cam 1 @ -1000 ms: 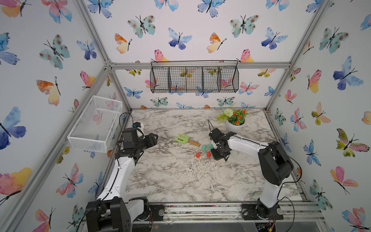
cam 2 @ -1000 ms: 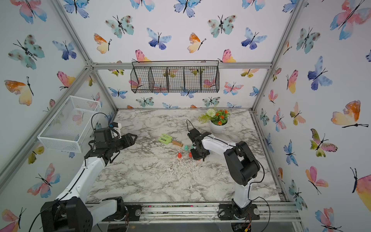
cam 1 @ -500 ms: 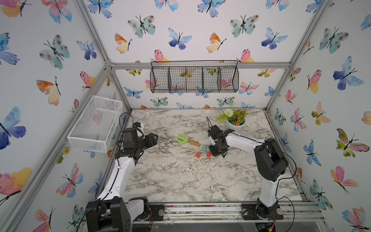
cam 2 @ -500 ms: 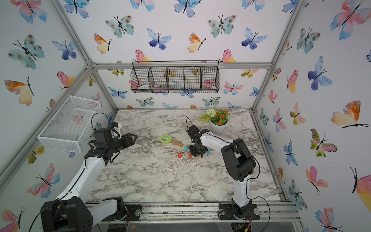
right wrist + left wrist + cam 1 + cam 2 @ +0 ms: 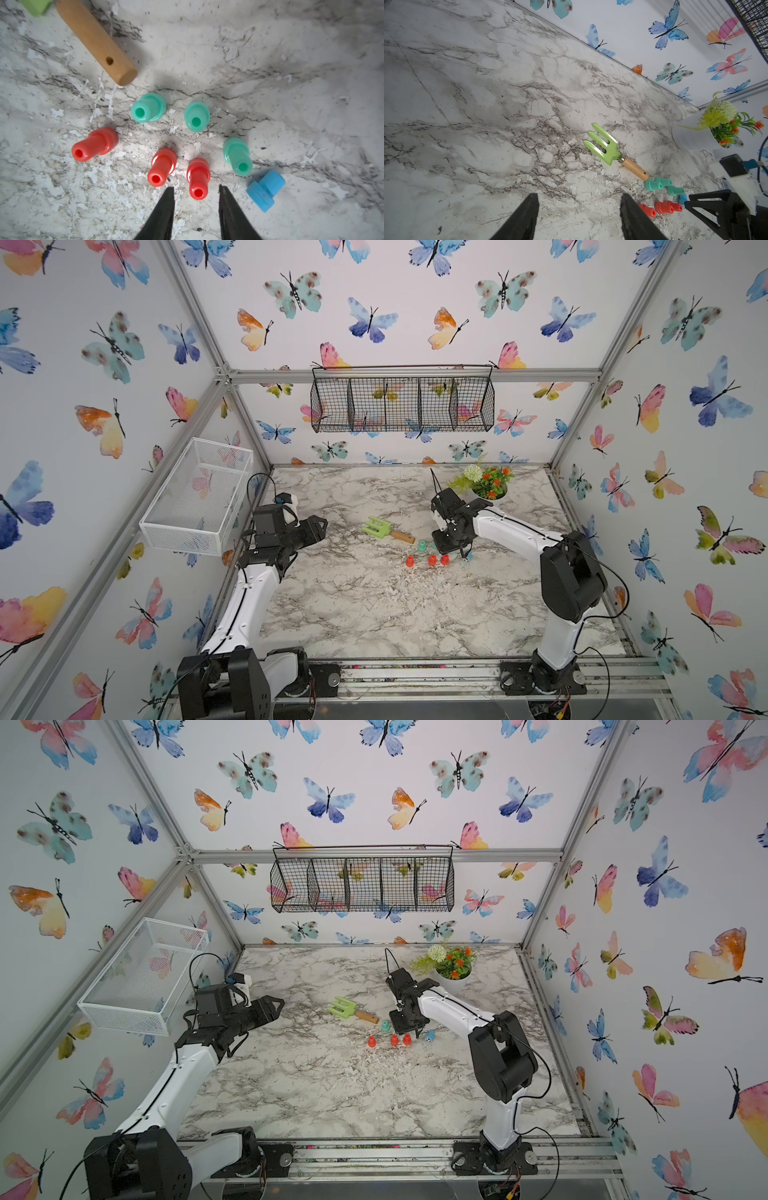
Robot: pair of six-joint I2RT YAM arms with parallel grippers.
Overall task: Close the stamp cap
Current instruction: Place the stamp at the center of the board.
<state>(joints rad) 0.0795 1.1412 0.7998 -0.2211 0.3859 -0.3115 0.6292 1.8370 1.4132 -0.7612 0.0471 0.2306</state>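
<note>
A cluster of small toy stamps stands close to the centre of the marble desk (image 5: 374, 614). The red stamp (image 5: 198, 178) stands upright. In a top view it is the one at the 3 o'clock end of a row of three reds (image 5: 444, 559). The right arm (image 5: 507, 531) reaches in from 4 o'clock and holds its wrist over that spot. In the right wrist view the right jaws are parted narrowly and straddle the red stamp's knob. Bare desk shows on both sides of the knob, so they grip nothing. A thin pale ring runs round the stamp's wider lower part. Whether the cap is pressed fully home, I cannot tell.

A second red stamp (image 5: 163, 166) stands just beside it at 9 o'clock, and a third red stamp (image 5: 94, 144) stands farther out the same way. Three teal stamps (image 5: 196, 116) stand toward 12 o'clock of the reds. A blue stamp (image 5: 266, 190) lies on its side at 3 o'clock, near the reds but apart from them.

A green garden fork (image 5: 604, 145) with a wooden handle lies at 10 o'clock of the cluster, its handle end near a teal stamp without touching it. A white flower pot (image 5: 691, 139) sits at 1 o'clock on the desk.

The left arm (image 5: 249, 597) is raised at the 9 o'clock edge. The left jaws are wide and empty, and they point toward 3 o'clock.
</note>
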